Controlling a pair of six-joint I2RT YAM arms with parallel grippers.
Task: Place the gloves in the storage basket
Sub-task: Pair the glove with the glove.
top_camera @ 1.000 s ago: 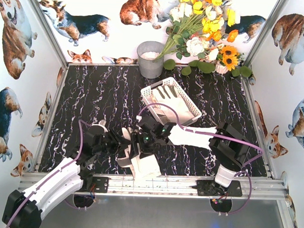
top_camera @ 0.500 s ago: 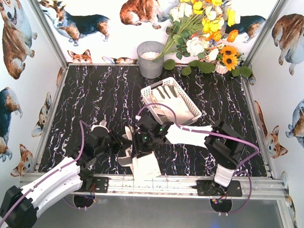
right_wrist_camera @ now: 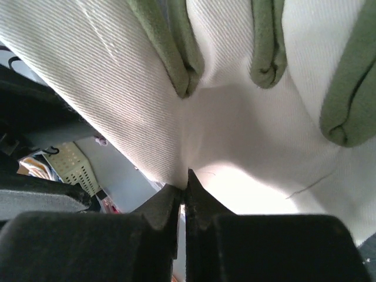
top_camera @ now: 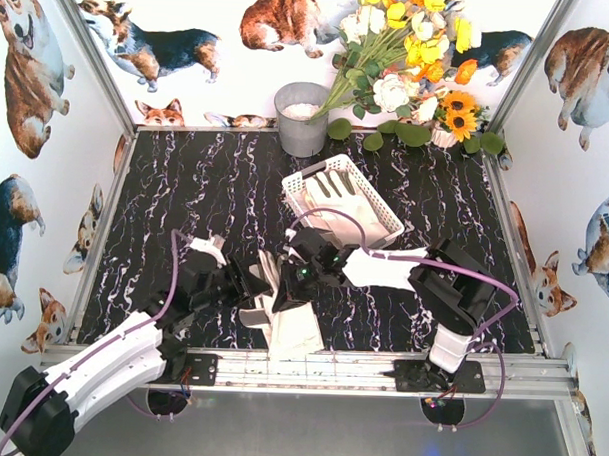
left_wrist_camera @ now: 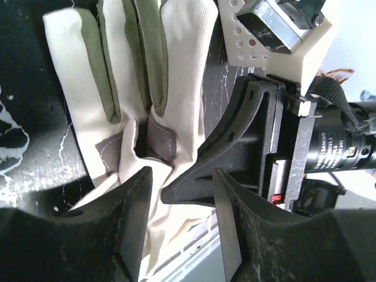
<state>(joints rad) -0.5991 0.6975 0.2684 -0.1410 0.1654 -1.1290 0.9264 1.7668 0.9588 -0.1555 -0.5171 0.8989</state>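
the loose glove lies flat on the dark marbled surface close to its near edge, cuff toward the arms, green-edged digits pointing away. the right fingers are clenched on a fold of its cream cloth near the base of those digits. compared with a second ago they have come down a little and closed on the cloth. the lift does not seem to have begun, and the cuff looks to be resting on the surface yet.

the left fingers still stand just beside the glove, spread wide and gripping nothing. in the left wrist view the grey palm patch sits just ahead of their gap.

farther back, the storage basket sits angled with at least one stowed glove already inside. the carry there looks short. behind it stands a grey bucket.
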